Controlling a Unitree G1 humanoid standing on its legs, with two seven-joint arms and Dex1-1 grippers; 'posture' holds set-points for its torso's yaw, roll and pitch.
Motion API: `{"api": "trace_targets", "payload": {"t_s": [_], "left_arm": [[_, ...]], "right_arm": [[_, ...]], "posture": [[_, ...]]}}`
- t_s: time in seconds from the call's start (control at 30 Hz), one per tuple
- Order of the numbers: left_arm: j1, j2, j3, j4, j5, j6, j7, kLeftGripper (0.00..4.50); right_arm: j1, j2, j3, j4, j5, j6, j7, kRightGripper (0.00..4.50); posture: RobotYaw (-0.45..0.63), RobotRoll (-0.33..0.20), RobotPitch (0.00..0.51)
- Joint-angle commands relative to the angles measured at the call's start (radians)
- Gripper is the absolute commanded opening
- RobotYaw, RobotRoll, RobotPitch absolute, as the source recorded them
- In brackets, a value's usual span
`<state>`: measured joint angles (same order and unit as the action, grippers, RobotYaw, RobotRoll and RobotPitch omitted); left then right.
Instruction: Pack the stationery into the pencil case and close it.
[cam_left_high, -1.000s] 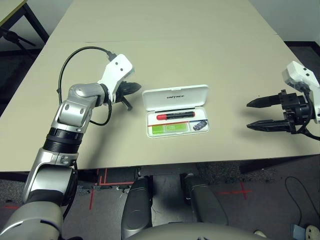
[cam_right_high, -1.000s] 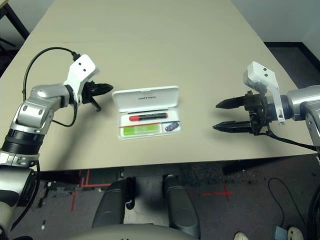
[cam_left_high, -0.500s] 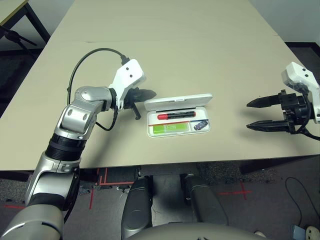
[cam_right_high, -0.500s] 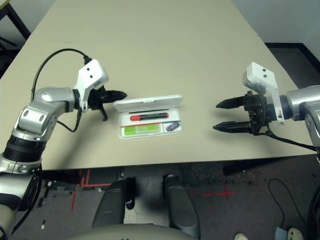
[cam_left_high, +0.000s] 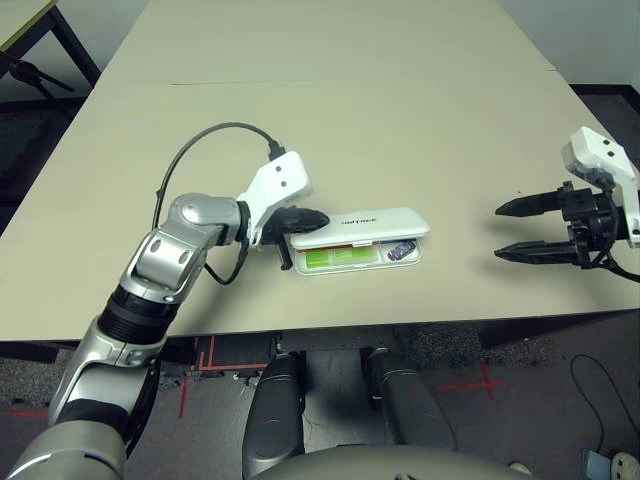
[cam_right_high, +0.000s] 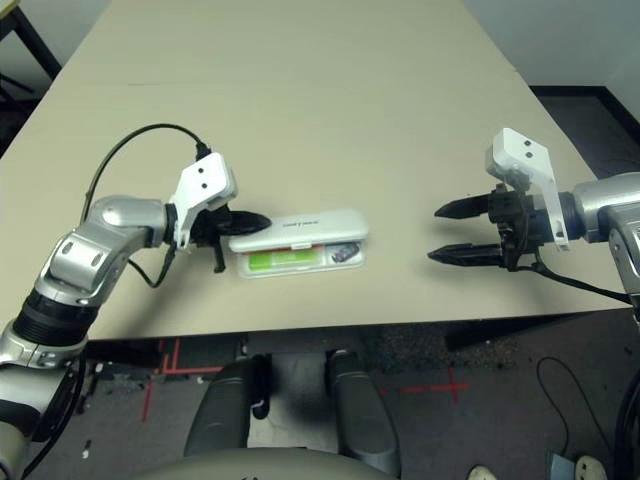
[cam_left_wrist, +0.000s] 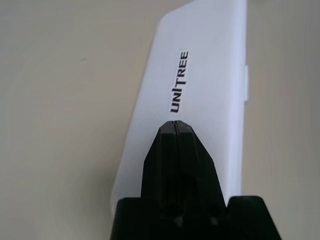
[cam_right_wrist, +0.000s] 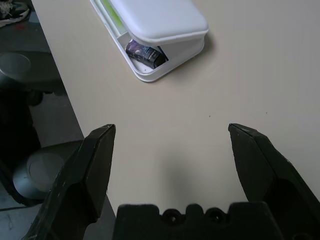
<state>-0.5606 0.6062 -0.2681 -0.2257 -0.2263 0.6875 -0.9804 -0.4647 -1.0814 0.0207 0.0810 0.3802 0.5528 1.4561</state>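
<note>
The white pencil case (cam_left_high: 358, 226) lies near the table's front middle, its lid with the "UNITREE" print (cam_left_wrist: 180, 82) tipped down low over the tray, a gap left at the front. Through that gap show the lime-green bar (cam_left_high: 338, 258) and the small dark block (cam_left_high: 400, 251), also seen as the dark block (cam_right_wrist: 145, 53) in the right wrist view. The red marker is hidden under the lid. My left gripper (cam_left_high: 306, 217) is shut, its tip resting on the lid's left end (cam_left_wrist: 175, 125). My right gripper (cam_left_high: 510, 230) hovers open far to the case's right, holding nothing.
The beige table (cam_left_high: 330, 120) runs far back with wide free room. Its front edge (cam_left_high: 400, 325) lies just before the case. A black cable (cam_left_high: 205, 140) loops over my left forearm. Dark furniture legs (cam_left_high: 30, 60) stand off the far left corner.
My shut left gripper swept right and forward, pushing the lid from lying open down to nearly closed, covering the marker. The right arm stayed still.
</note>
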Motion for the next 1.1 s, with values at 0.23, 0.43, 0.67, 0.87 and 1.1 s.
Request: {"api": "trace_targets", "payload": {"t_s": [0.23,0.43,0.67,0.87,1.1], "left_arm": [[0.020,0.000,-0.087,-0.002,0.011,-0.001,-0.013,0.05],[0.020,0.003,-0.104,0.002,0.010,0.001,-0.022,0.05],[0.013,0.006,-0.129,0.030,0.027,-0.004,-0.020,0.05],[0.020,0.010,-0.143,0.044,0.039,0.001,-0.020,0.05],[0.033,0.003,-0.163,0.038,0.044,0.014,-0.016,0.05]], "right_arm": [[-0.002,0.008,0.014,-0.002,-0.006,-0.010,0.001,4.50],[0.006,0.007,0.016,-0.008,-0.011,-0.012,-0.005,4.50],[0.006,0.012,0.019,-0.013,-0.015,-0.011,-0.010,4.50],[0.008,0.013,0.019,-0.018,-0.017,-0.008,-0.012,4.50],[0.011,0.015,0.022,-0.018,-0.021,-0.010,-0.017,4.50]], "posture": [[-0.03,0.000,0.184],[-0.03,0.000,0.181],[-0.03,0.000,0.182],[-0.03,0.000,0.183],[-0.04,0.000,0.183]]}}
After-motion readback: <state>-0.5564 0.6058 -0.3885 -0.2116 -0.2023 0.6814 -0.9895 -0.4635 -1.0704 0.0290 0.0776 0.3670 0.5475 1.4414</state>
